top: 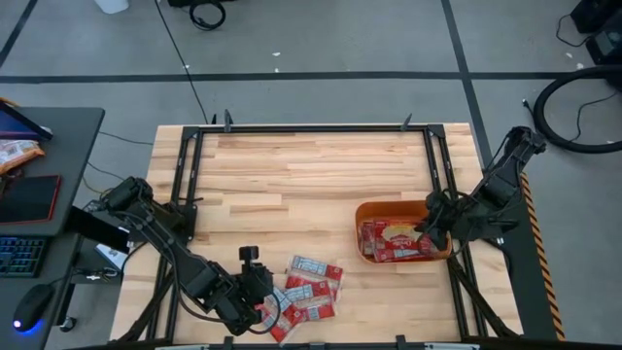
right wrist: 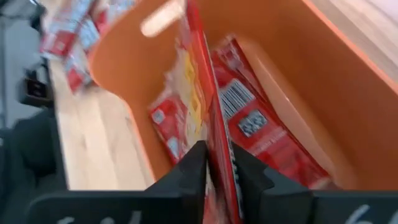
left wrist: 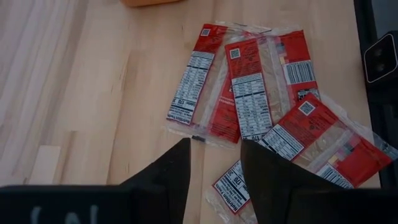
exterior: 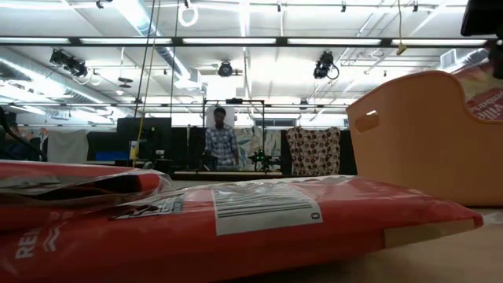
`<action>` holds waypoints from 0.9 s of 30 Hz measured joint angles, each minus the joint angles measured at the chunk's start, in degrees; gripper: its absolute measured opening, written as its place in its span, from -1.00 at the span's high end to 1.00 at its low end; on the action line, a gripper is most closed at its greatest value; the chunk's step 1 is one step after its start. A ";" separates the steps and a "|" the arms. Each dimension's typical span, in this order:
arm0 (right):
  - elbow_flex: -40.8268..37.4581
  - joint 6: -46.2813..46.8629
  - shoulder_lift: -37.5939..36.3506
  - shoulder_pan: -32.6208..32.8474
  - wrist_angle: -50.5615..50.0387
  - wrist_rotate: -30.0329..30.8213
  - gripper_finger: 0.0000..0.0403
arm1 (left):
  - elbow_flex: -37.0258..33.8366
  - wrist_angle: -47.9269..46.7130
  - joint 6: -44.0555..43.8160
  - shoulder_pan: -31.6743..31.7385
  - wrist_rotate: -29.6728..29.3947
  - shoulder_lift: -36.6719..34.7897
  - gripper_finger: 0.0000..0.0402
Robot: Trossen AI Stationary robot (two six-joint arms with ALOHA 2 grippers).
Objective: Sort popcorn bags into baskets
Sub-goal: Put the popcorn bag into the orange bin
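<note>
Several red popcorn bags (top: 309, 287) with white labels lie flat and overlapping on the wooden table near its near edge; the left wrist view shows them close up (left wrist: 261, 93), and they fill the low view's foreground (exterior: 236, 220). My left gripper (top: 264, 297) (left wrist: 214, 149) hovers open just left of this pile, and one bag (left wrist: 233, 186) lies below its fingers. The orange tub (top: 367, 212) (exterior: 424, 134) stands at the table's right and holds several bags (right wrist: 255, 124). My right gripper (top: 426, 231) (right wrist: 216, 158) is over the tub, shut on one bag. My right gripper pinches one red popcorn bag between its two fingers at the bag's near end (right wrist: 217, 146). It comes from the table's right, slanting down. The bag stands on edge (right wrist: 200, 68) and reaches away from the fingers, over the bags in the tub; whether it touches them I cannot tell.
A side desk left of the table carries an orange-yellow snack bag (top: 15, 151), a keyboard and a mouse (top: 29, 309). Dark frame rails (top: 321, 127) run along the table's edges. Bare wood spans the table's far half. A person (exterior: 222, 141) stands far off in the room.
</note>
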 joint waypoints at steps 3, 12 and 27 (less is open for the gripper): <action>-0.26 0.20 0.04 -1.26 -2.23 -1.58 0.60 | 0.00 0.00 0.00 -0.02 -0.01 0.00 0.27; 3.37 -1.07 0.36 -6.17 -5.04 -4.40 0.51 | -0.02 0.23 -0.06 0.59 -0.96 1.65 0.27; 9.47 -38.26 10.01 -9.14 30.91 0.86 0.53 | -0.07 14.33 17.17 0.90 11.49 15.72 0.27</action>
